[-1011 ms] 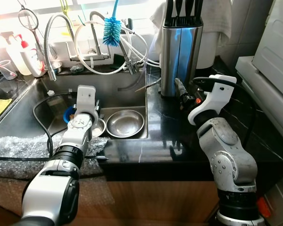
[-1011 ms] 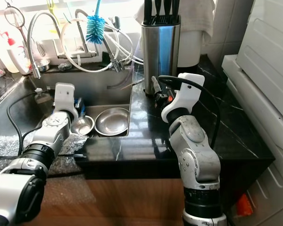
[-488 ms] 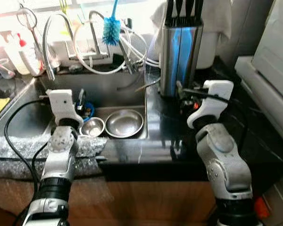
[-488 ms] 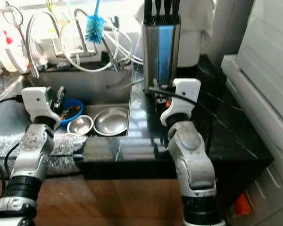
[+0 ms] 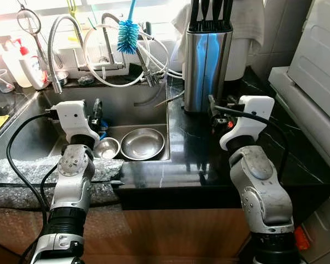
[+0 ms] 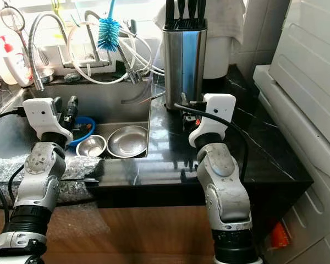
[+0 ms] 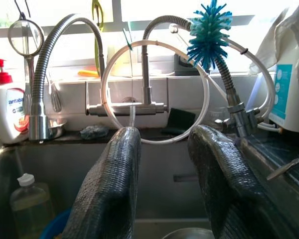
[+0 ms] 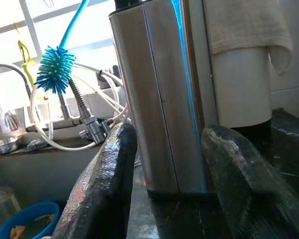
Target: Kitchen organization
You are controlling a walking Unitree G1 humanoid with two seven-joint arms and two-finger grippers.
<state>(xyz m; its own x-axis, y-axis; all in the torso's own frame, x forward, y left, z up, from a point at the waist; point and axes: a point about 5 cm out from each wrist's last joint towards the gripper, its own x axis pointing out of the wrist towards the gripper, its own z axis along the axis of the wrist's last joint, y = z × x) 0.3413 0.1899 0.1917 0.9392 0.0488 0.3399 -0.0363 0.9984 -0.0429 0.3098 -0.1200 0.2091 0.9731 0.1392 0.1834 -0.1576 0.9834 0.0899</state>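
Note:
Two steel bowls lie in the sink (image 5: 126, 105): a large one (image 5: 142, 143) and a small one (image 5: 107, 147) to its left. A blue bowl (image 6: 83, 124) sits behind the small one. My left gripper (image 5: 97, 116) is raised above the sink's left part, over the blue bowl, open and empty; its fingers (image 7: 114, 169) point at the faucet (image 7: 147, 64). My right gripper (image 5: 214, 109) hovers over the black counter (image 5: 198, 157), open and empty, just in front of the steel knife block (image 8: 164, 99).
A blue bottle brush (image 5: 127, 36) hangs by the taps among white hoses. Soap bottles (image 5: 27, 65) stand at the back left. Bubble wrap (image 5: 22, 171) covers the front left counter. A white appliance (image 5: 313, 71) is at the right.
My left arm has lifted and drawn back from low over the bowls to upright at the sink's front left. The right gripper has hardly moved. The camera shifted slightly.

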